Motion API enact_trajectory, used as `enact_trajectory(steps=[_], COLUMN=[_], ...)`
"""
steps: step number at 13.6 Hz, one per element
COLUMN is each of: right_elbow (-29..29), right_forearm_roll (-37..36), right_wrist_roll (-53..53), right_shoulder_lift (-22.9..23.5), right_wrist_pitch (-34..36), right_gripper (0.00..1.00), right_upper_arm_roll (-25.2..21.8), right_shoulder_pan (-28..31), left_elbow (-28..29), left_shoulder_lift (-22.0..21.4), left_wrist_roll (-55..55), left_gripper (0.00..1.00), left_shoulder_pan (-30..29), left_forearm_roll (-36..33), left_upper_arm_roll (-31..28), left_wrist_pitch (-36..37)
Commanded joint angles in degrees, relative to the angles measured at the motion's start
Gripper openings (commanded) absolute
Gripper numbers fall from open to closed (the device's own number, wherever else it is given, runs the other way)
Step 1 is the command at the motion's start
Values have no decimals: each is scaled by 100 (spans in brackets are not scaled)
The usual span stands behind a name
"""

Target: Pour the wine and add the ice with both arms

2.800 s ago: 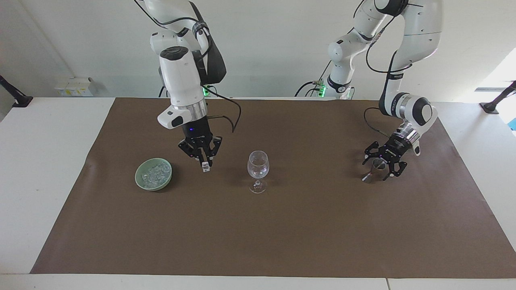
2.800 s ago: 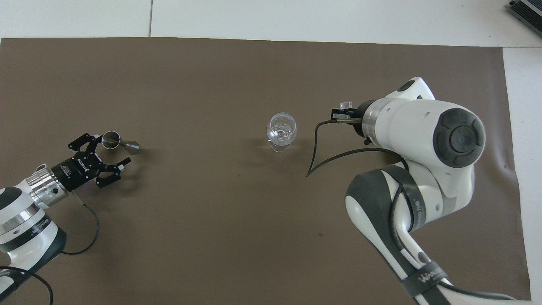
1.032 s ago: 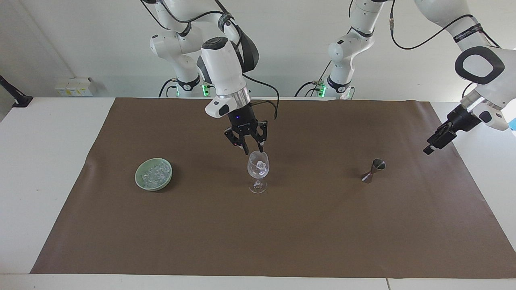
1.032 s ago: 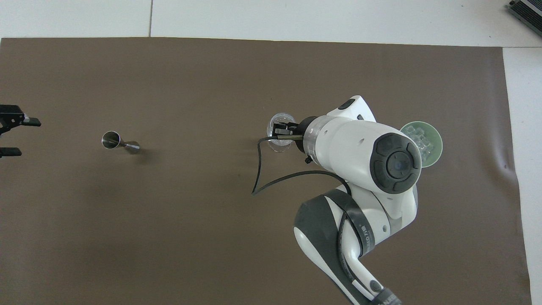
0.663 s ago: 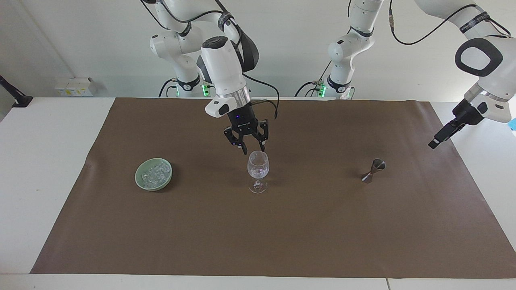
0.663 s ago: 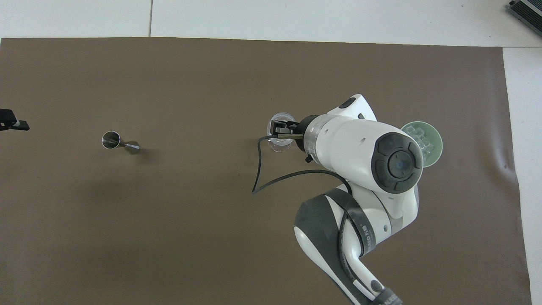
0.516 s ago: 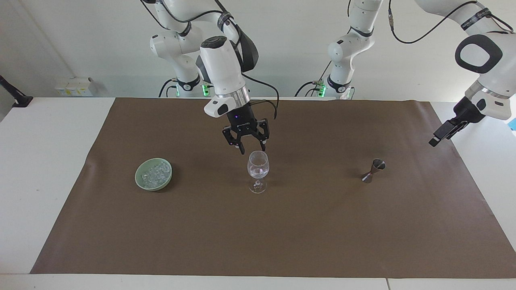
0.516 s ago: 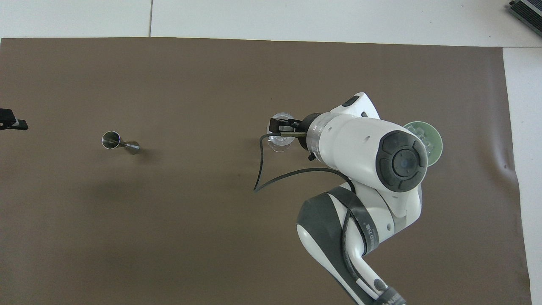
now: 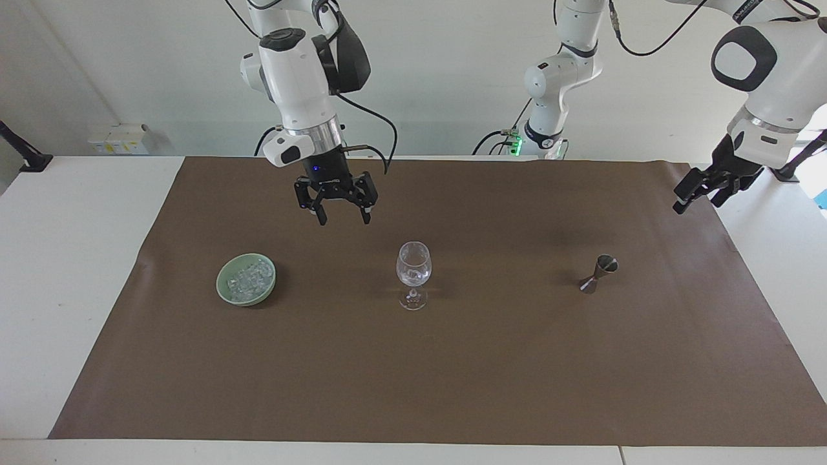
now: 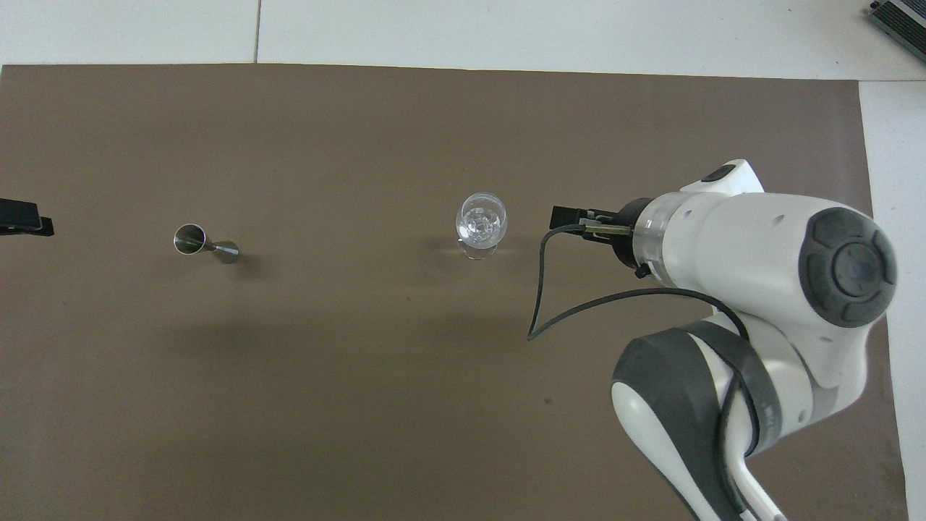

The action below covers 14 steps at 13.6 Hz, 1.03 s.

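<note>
A clear wine glass stands mid-mat with glinting ice in its bowl. More ice fills a pale green dish toward the right arm's end; the right arm hides that dish in the overhead view. My right gripper hangs open and empty over the mat between dish and glass. Over the mat's edge at the left arm's end, my left gripper is open and holds nothing. Wine itself is out of view.
A small metal jigger stands on the brown mat toward the left arm's end. White tabletop borders the mat. The right arm's cable loops above the mat.
The right gripper opened over the glass, let an ice cube fall in, then rose and swung back toward the dish. The left arm drew far up and outward.
</note>
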<state>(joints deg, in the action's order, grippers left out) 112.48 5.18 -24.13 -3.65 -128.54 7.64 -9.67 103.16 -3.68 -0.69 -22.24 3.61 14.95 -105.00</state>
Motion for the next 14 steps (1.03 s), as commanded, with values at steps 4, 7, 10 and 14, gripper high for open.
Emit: enact_trajectory(steps=[4, 7, 10, 14], right_elbow=[-795, -1342, -1816, -2310], right_forearm_roll=[-43, -516, -711, -861], right_wrist_roll=[708, 778, 1094, 1253], right_shoulder_lift=[-216, -66, 13, 206], right_wrist_pitch=[1415, 2166, 2639, 3247], right_gripper=[100, 100, 100, 100], right_upper_arm_roll=[36, 44, 36, 36], right_shoulder_pan=[676, 791, 879, 976], left_elbow=[-42, -392, -629, -903], left_shoulder_lift=[-125, -89, -98, -89], left_wrist_roll=[-63, -72, -124, -142], left_gripper=[100, 100, 100, 100], left_shoulder_pan=[1307, 2151, 2207, 2083], left_forearm_roll=[-168, -176, -176, -202], left_upper_arm_roll=[-693, -1440, -1513, -1425], left_wrist_pitch=[340, 585, 822, 1366])
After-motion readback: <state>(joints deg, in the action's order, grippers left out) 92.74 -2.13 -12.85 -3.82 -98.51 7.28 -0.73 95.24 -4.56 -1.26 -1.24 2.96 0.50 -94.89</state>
